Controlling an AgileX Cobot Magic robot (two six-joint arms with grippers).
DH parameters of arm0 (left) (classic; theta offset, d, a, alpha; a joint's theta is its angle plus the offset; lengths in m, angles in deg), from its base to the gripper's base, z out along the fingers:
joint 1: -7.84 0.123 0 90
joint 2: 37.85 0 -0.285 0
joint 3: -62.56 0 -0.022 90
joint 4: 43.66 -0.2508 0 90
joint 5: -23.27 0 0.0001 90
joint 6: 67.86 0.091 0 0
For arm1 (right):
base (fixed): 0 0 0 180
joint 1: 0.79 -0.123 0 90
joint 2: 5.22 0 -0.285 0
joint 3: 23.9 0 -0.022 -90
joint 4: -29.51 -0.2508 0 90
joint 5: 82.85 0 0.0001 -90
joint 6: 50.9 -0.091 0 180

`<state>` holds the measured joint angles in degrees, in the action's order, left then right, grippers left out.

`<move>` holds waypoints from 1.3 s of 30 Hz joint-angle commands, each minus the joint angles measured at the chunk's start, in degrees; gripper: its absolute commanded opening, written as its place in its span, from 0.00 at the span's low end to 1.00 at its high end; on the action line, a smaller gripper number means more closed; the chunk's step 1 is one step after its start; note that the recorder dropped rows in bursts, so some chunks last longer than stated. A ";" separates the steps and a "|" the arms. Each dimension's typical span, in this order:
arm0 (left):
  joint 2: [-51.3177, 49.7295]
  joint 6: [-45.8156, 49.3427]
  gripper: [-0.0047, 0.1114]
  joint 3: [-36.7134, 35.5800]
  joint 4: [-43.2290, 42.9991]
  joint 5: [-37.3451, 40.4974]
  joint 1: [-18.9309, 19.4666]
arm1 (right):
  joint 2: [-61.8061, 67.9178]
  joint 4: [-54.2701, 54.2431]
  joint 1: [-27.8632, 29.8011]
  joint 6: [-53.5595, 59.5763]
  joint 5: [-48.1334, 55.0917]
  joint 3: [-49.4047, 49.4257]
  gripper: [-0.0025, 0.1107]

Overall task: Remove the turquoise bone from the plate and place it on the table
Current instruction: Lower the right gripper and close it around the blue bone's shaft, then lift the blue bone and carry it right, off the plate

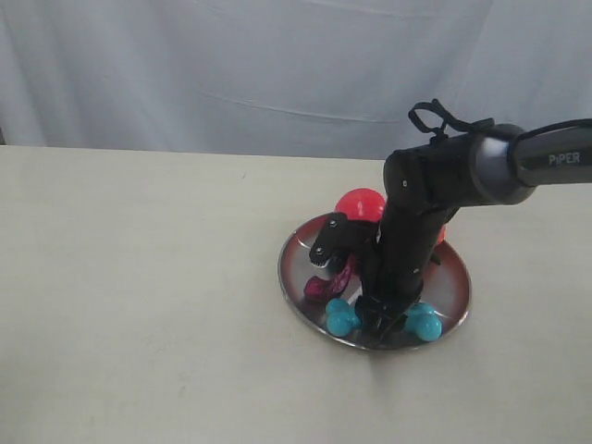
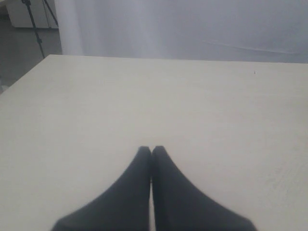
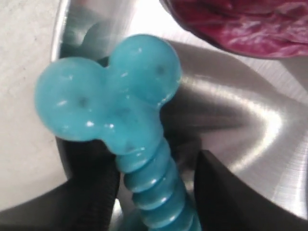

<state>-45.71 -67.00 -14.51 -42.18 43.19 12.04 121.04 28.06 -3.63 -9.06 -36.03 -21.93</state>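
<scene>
Right hand: the right hand [image 1: 380, 320] is down on the plate [image 1: 455, 285], its dark fingers [image 3: 226, 195] close on either side of the ribbed shaft; whether they actually press it cannot be told.
Turquoise bone: the turquoise bone [image 1: 341, 317] lies inside the plate's front rim, with a knobbed end showing on each side of the hand.
Plate edge: in the right wrist view one knob [image 3: 120, 91] sits right at the rim, with bare worktop [image 3: 24, 86] just beyond it.
Neighbours: a purple piece [image 1: 326, 287] lies just beside the bone, and a red ball [image 1: 359, 203] sits at the far rim.
Left hand: the left hand [image 2: 151, 151] has its fingertips pressed together, holding nothing, above bare worktop.
Open room: the worktop [image 1: 139, 296] is broad and bare to the left and in front of the plate.
</scene>
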 commanded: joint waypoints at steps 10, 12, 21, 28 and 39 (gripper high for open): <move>0.07 -0.24 0.04 -0.15 0.35 -0.31 0.26 | -0.77 1.44 -0.03 -1.61 0.18 -0.32 0.02; 0.07 -0.24 0.04 -0.15 0.35 -0.31 0.26 | -2.29 1.44 -0.03 -2.50 0.00 -0.32 0.02; 0.07 -0.24 0.04 -0.15 0.35 -0.31 0.26 | -14.35 2.57 -0.03 -11.14 0.11 -0.32 0.02; 0.07 -0.24 0.04 -0.15 0.35 -0.31 0.26 | -27.09 12.74 5.62 -32.32 0.24 -0.32 0.02; 0.07 -0.24 0.04 -0.15 0.35 -0.31 0.26 | -25.13 22.08 20.75 -52.68 2.53 0.15 0.02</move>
<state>-45.71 -67.00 -14.51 -42.18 43.19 12.04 94.07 49.49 15.73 -60.08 -33.00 -21.93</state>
